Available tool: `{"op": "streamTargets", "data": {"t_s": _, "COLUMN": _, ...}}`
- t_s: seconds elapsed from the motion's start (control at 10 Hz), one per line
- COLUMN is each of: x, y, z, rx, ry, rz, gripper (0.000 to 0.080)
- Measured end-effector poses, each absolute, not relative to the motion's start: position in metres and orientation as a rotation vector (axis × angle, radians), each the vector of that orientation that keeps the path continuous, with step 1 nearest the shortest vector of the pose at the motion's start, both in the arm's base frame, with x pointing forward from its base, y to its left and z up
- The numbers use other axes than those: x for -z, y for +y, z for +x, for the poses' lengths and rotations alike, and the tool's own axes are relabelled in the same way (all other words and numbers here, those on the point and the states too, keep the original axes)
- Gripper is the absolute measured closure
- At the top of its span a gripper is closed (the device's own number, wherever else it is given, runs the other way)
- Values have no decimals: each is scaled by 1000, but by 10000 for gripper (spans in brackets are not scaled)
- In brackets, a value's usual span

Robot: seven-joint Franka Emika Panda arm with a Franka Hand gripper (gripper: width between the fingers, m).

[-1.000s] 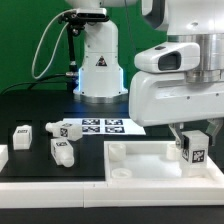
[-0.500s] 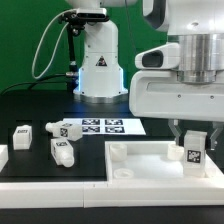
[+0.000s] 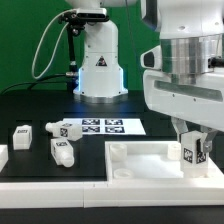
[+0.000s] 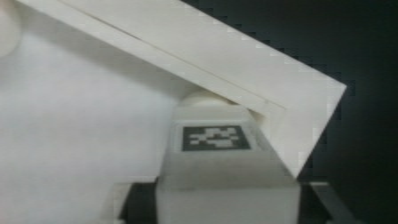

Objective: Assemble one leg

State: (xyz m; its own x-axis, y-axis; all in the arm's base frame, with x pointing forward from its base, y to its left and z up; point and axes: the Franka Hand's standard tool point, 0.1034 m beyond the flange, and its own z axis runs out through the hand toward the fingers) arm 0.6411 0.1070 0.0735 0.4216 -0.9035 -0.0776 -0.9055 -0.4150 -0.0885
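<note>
Over the panel's (image 3: 150, 160) corner at the exterior view's right, the gripper (image 3: 193, 150) hangs with its fingers clenched on a leg (image 3: 194, 155), the tag on that leg facing the camera. The leg stands upright between the fingers, its lower end down at the panel's raised rim; whether it touches the panel cannot be told. From the wrist view the same leg (image 4: 217, 150) shows its tag square on, with a rounded peg end pointing toward the panel's corner (image 4: 267, 75), and a dark finger (image 4: 320, 205) pressed against each of its sides. Well away from the panel, toward the exterior view's left, three more legs lie loose on the black table (image 3: 40, 105): one (image 3: 22, 133) farthest from the panel, one (image 3: 63, 150) toward the table's front edge, and one (image 3: 62, 128) lying tilted, its end touching the marker board (image 3: 108, 127). Behind the marker board stands the arm's white base (image 3: 98, 62), well apart from the panel. A white rail (image 3: 60, 186) runs along the table's front edge, below the panel.
</note>
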Motion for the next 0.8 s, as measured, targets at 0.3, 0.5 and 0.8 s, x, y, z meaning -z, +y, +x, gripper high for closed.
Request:
{"op": "streamTargets", "data": {"t_s": 0.3, "x": -73, "y": 117, "z": 639, "rx": 5, "ry": 956, "rz": -2889, "gripper": 183}}
{"op": "streamTargets", "data": {"t_s": 0.5, "x": -72, "y": 126, "z": 634, "rx": -68, "ry": 568, "rz": -3024, "gripper": 159}}
{"op": "streamTargets", "data": {"t_s": 0.8, "x": -73, "y": 113, "z": 640, "rx": 1, "ry": -94, "rz": -3085, "gripper": 150}}
